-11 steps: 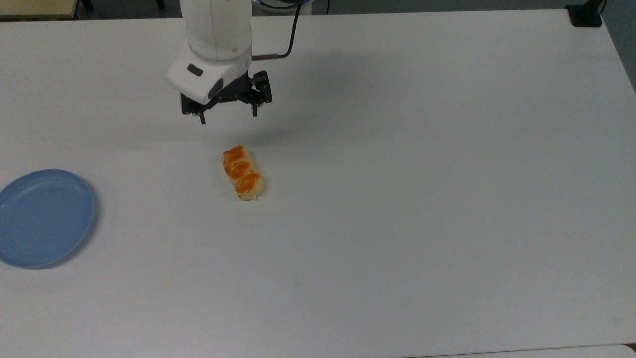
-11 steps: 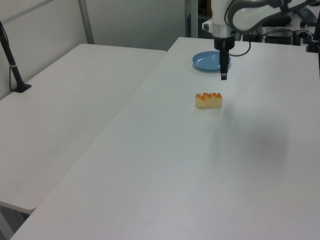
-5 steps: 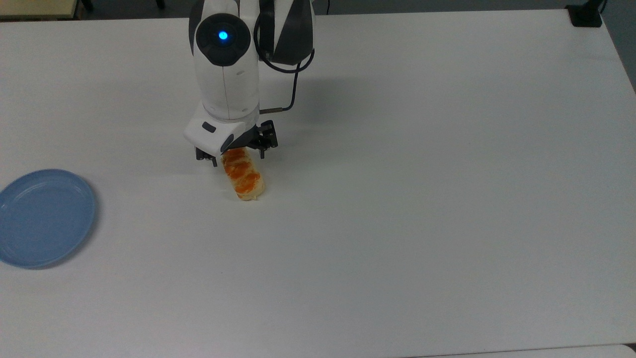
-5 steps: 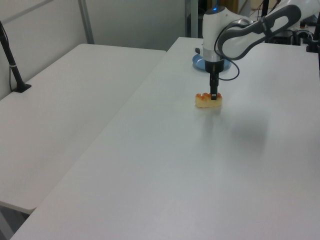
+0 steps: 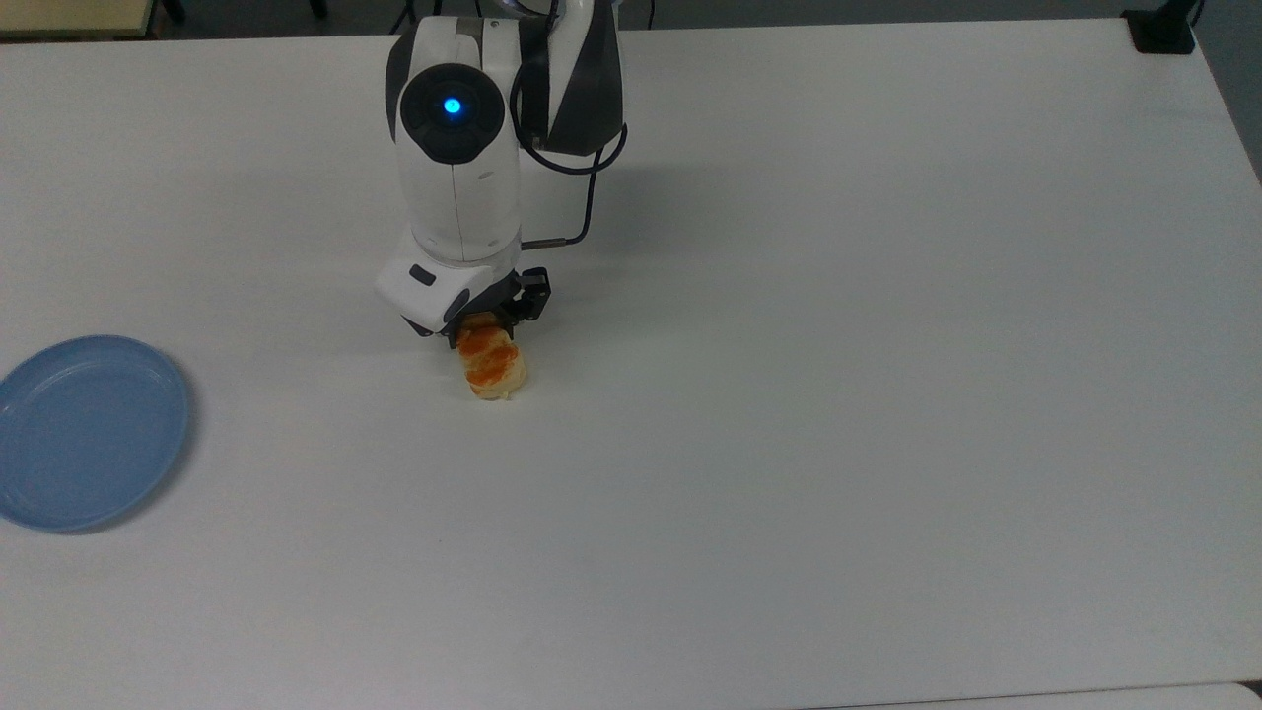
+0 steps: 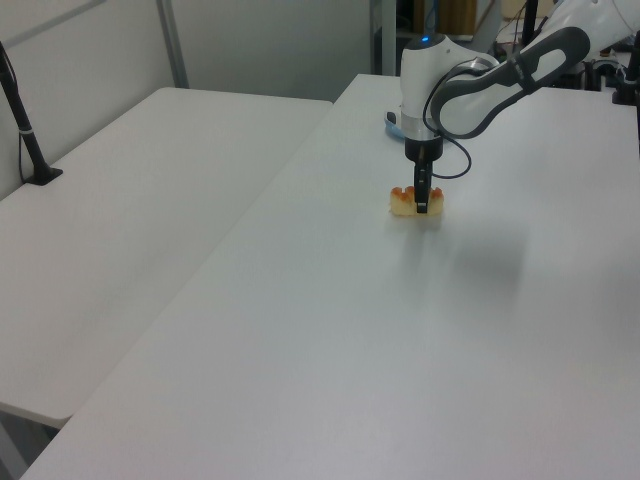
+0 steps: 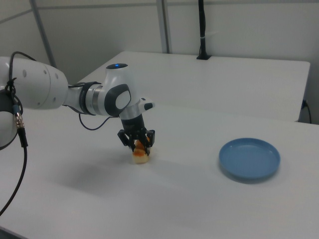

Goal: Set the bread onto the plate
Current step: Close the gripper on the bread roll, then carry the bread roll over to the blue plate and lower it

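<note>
Top view: the bread (image 5: 490,365) lies on the white table (image 5: 838,394), long axis running up and slightly left. The gripper (image 5: 480,328) is down over its upper end, so the white arm (image 5: 455,168) hides that part; two orange bumps and the pale lower end show. The plate (image 5: 87,431) sits at the top view's left edge, well apart from the bread, nothing on it.

Left view: the bread (image 6: 412,203) is seen side-on, resting flat on the table (image 6: 330,330). One dark finger (image 6: 422,195) crosses in front of the bread and reaches down close to the tabletop. The gripper (image 6: 421,197) hangs straight down from the arm (image 6: 470,85). Behind the arm a thin blue sliver of the plate (image 6: 391,119) shows.

Right view: the gripper (image 7: 138,144) straddles the bread (image 7: 140,155), a dark finger on either side of the bun. Fingers are apart, bracketing the bread; whether the pads touch it cannot be told. The plate (image 7: 249,159) shows whole here, toward the right view's right, on the same table (image 7: 199,199).
</note>
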Action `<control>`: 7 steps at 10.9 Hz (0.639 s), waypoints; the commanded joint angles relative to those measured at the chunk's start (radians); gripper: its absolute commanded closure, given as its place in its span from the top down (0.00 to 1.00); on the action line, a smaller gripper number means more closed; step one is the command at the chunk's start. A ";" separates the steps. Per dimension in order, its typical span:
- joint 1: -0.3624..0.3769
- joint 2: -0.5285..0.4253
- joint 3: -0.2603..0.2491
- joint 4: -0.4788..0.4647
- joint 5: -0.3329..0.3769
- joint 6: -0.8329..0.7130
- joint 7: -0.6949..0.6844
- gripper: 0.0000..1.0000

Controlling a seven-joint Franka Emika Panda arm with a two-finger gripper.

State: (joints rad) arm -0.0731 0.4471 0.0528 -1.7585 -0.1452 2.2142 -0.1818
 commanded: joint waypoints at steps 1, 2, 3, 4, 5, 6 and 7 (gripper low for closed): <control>-0.038 -0.068 -0.002 0.031 -0.011 -0.036 0.024 0.21; -0.065 -0.074 -0.005 0.071 -0.008 -0.083 0.006 0.21; -0.088 -0.071 -0.013 0.120 -0.008 -0.103 -0.008 0.21; -0.129 -0.067 -0.014 0.151 -0.010 -0.102 -0.014 0.21; -0.166 -0.061 -0.014 0.192 -0.011 -0.103 -0.015 0.21; -0.203 -0.041 -0.014 0.229 -0.014 -0.102 -0.015 0.21; -0.236 -0.015 -0.014 0.278 -0.016 -0.097 -0.012 0.21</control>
State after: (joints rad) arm -0.2503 0.3834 0.0392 -1.5790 -0.1452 2.1352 -0.1880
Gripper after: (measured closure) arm 0.753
